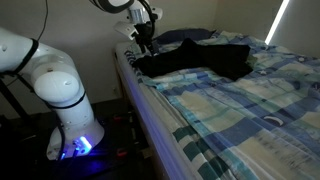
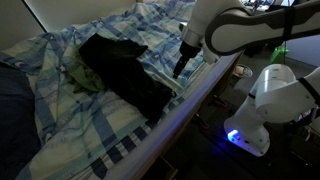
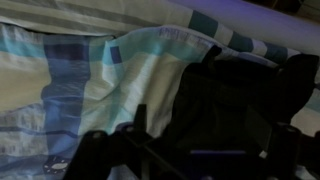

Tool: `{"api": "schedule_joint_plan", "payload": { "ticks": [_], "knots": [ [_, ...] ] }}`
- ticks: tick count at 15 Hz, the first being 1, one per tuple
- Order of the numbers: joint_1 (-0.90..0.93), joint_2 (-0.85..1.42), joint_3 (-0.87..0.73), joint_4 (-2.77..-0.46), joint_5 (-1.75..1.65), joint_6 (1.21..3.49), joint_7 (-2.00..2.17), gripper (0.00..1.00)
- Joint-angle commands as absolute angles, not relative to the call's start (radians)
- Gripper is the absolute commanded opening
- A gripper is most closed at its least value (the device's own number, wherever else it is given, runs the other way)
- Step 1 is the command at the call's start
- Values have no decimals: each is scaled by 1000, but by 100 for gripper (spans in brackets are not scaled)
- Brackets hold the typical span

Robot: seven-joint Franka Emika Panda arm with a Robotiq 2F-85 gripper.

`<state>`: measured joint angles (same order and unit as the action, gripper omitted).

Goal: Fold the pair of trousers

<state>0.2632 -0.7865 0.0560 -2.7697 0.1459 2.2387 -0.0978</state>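
Observation:
The pair of trousers (image 1: 205, 58) is a rumpled black cloth lying across the plaid bedsheet near the bed's side edge. It shows in both exterior views (image 2: 125, 72). My gripper (image 1: 147, 43) hangs low over the trousers' end by the bed edge, and also shows in an exterior view (image 2: 179, 69). In the wrist view the black cloth (image 3: 235, 95) lies below and between my two dark fingers (image 3: 200, 128), which stand well apart. The picture is dark, so I cannot tell whether they touch the cloth.
The blue-white-green plaid bedsheet (image 1: 240, 110) covers the bed (image 2: 90, 130). A dark blue pillow (image 1: 188, 35) lies beyond the trousers. A green cloth (image 2: 88, 78) lies beside the trousers. The robot base (image 1: 65, 110) stands on the floor beside the bed.

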Motion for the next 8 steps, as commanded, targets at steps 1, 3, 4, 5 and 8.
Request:
{"api": "schedule_joint_plan", "payload": {
  "ticks": [1, 3, 4, 5, 8],
  "knots": [
    [305, -694, 61, -2733, 201, 2289, -117, 100],
    [317, -659, 60, -2734, 229, 2324, -110, 100],
    [323, -644, 57, -2736, 248, 2341, -106, 100],
    [325, -629, 59, -2738, 266, 2357, -98, 100],
    [347, -592, 53, -2750, 338, 2419, -106, 100]
  ]
}}
